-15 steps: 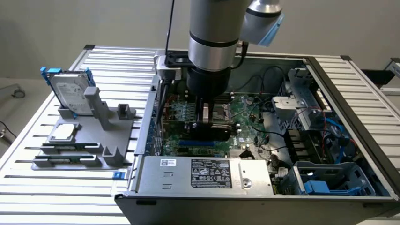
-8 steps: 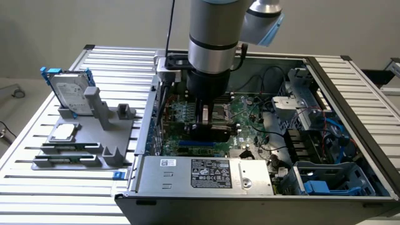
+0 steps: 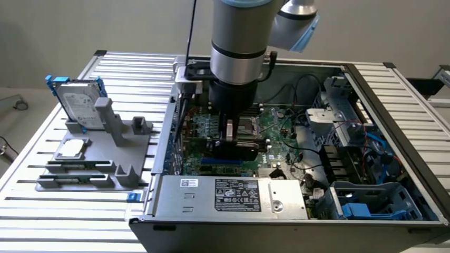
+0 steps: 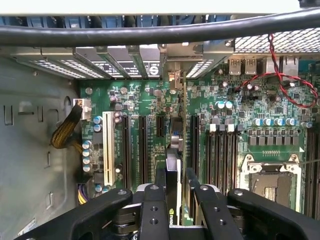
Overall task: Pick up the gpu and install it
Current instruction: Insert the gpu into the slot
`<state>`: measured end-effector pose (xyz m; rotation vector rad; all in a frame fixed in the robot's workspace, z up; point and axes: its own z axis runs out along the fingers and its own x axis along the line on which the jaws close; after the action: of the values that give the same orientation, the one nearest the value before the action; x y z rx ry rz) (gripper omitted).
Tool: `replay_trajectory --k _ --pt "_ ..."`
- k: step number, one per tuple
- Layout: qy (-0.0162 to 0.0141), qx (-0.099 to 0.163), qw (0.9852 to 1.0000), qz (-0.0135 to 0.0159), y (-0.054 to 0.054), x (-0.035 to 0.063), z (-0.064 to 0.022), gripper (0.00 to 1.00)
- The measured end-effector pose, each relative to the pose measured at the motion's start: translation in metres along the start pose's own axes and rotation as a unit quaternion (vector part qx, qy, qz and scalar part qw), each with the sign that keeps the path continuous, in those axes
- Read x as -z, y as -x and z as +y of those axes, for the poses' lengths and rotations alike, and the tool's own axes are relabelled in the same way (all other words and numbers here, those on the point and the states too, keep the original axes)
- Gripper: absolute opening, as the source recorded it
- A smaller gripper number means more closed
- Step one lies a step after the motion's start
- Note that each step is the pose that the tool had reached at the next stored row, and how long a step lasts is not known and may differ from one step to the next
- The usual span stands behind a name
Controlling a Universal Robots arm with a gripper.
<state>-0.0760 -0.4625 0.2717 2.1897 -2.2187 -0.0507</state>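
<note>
My gripper (image 3: 232, 139) is lowered inside the open computer case (image 3: 393, 105), just above the green motherboard (image 3: 281, 132). It is shut on the gpu (image 3: 228, 130), which it holds edge-on and upright. In the wrist view the gpu (image 4: 173, 167) stands between the two black fingers (image 4: 160, 180), its glossy black shroud with a green logo on one side. The card runs along the board toward the silver rear slot brackets (image 4: 175, 75), in line with the long black expansion slots (image 4: 142, 145). I cannot tell whether its lower edge touches a slot.
A silver hard drive with blue frame (image 3: 77, 100) stands upright on a grey fixture (image 3: 91, 153) at the exterior view's left, outside the case. The power supply (image 3: 232, 195) sits along the case's near edge in the exterior view. Black memory slots (image 4: 220, 155), the CPU socket (image 4: 270, 185) and red wires (image 4: 280, 75) lie near the card.
</note>
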Motion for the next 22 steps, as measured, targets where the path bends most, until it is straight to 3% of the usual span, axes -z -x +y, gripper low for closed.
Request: replay_trajectory --k 15,22 --pt "0.0005 0.000 1.0000 0.0001 0.0000 -0.0034 0.0000 0.26" --pt "0.0061 -0.006 1.0000 -0.0002 0.0000 -0.0035 0.0001 0.26"
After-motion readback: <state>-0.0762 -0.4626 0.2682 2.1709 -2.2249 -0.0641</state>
